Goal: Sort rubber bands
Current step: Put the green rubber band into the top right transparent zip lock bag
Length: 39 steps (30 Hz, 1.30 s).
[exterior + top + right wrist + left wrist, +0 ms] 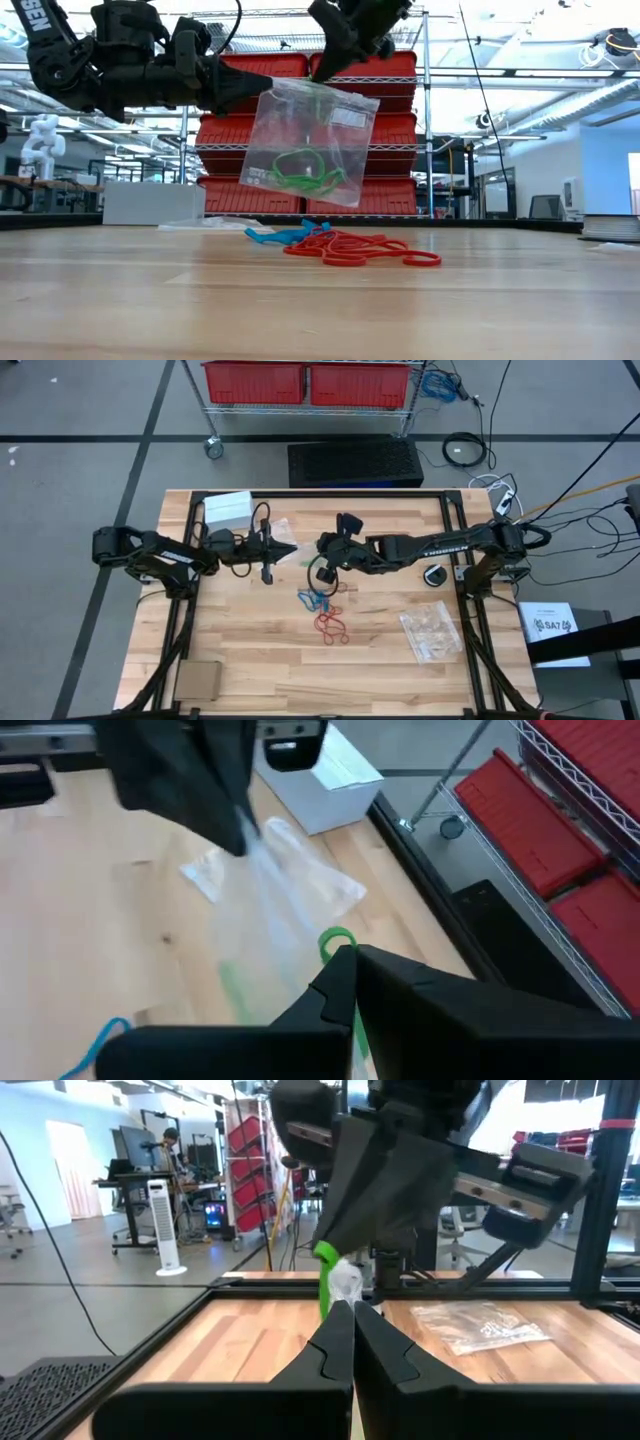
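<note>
Two matte black jointed arms; the right arm (440,546) bears pale lettering, and looped black cables trail the left arm (160,552).

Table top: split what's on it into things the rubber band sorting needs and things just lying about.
Job:
red bands
blue bands
green bands in clear bag, held up by left gripper and right gripper

Lying about:
white box
cardboard piece
spare bag

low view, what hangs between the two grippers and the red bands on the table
A clear bag holding green rubber bands hangs above the red rubber bands, seen in the low view.
</note>
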Available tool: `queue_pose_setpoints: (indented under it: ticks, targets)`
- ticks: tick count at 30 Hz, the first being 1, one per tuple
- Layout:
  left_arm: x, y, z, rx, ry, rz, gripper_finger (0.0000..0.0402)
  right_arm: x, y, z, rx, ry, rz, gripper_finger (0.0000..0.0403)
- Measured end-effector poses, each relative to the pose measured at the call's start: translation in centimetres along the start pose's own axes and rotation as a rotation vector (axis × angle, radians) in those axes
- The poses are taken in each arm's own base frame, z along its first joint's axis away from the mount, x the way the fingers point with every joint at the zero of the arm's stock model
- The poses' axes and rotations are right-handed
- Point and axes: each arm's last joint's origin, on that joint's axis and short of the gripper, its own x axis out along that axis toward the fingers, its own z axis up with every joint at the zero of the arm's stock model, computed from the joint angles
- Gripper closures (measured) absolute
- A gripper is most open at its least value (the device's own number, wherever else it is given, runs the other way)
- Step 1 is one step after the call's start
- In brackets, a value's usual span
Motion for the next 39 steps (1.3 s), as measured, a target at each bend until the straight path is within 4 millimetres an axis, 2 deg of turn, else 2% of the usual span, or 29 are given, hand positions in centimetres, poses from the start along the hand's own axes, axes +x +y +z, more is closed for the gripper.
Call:
queue_pose_setpoints:
  ticks: [6,11,39]
  targets:
    - [0.0,0.0,0.0,-0.001,0.002,0.000,0.0401,-1.5,-0.5,2.4,-0.001,-0.068,-0.016,0.0403]
    - [0.0,0.0,0.0,-0.001,0.003,0.000,0.0401,-2.4,-0.7,3.5,-0.027,-0.082,-0.048,0.0403]
    - [0.0,0.0,-0.1,-0.002,0.011,0.000,0.0401,-3.0,-0.1,3.1,-0.038,-0.056,-0.086,0.0403]
